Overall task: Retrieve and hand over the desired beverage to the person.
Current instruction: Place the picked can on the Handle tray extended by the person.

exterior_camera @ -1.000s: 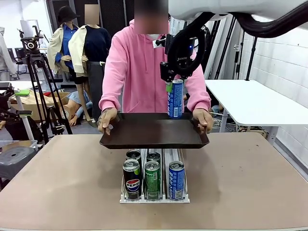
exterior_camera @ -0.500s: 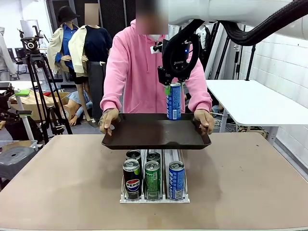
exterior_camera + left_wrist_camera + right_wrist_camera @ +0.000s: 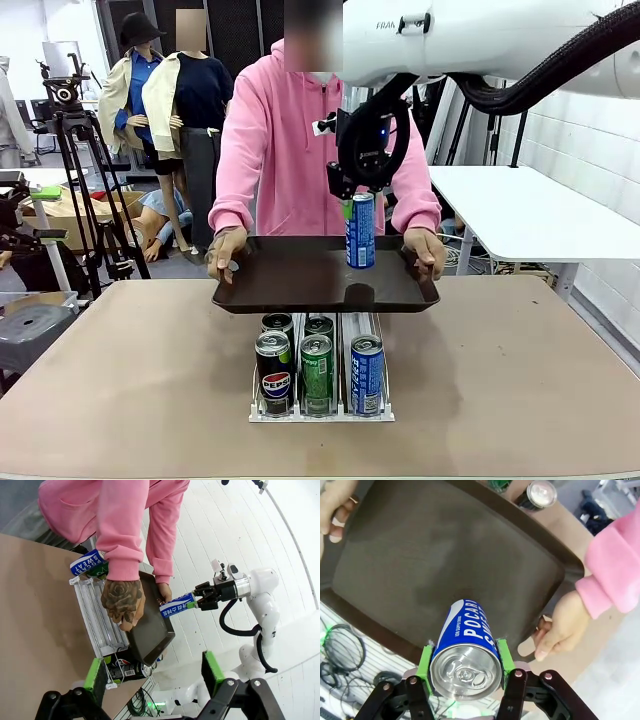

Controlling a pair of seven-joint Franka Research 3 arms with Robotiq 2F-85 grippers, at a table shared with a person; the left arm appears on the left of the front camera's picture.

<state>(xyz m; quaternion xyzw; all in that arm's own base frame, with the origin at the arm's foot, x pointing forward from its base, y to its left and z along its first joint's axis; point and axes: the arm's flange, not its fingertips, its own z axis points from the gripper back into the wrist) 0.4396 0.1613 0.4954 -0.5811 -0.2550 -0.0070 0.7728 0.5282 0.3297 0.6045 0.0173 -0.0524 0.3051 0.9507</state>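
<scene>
A blue Pocari Sweat can (image 3: 360,232) hangs upright over the right half of a dark tray (image 3: 290,285), its base close to the tray's floor; I cannot tell whether it touches. My right gripper (image 3: 358,203) is shut on the can's top. In the right wrist view its green pads (image 3: 426,660) clamp the can (image 3: 465,645) above the tray (image 3: 435,560). The person (image 3: 300,140) in a pink hoodie holds the tray with both hands above the table's far side. My left gripper (image 3: 154,672) is open and holds nothing, well away from the tray (image 3: 150,630).
Under the tray a white rack (image 3: 320,413) holds a Pepsi can (image 3: 274,373), a green can (image 3: 317,372) and a blue can (image 3: 367,374), with others behind. A camera tripod (image 3: 70,110) stands far left, a white table (image 3: 530,215) at right.
My right gripper has come down and slightly left with the blue can, bringing it closer to the tray's floor. The person's tray has barely moved. My left gripper stays open.
</scene>
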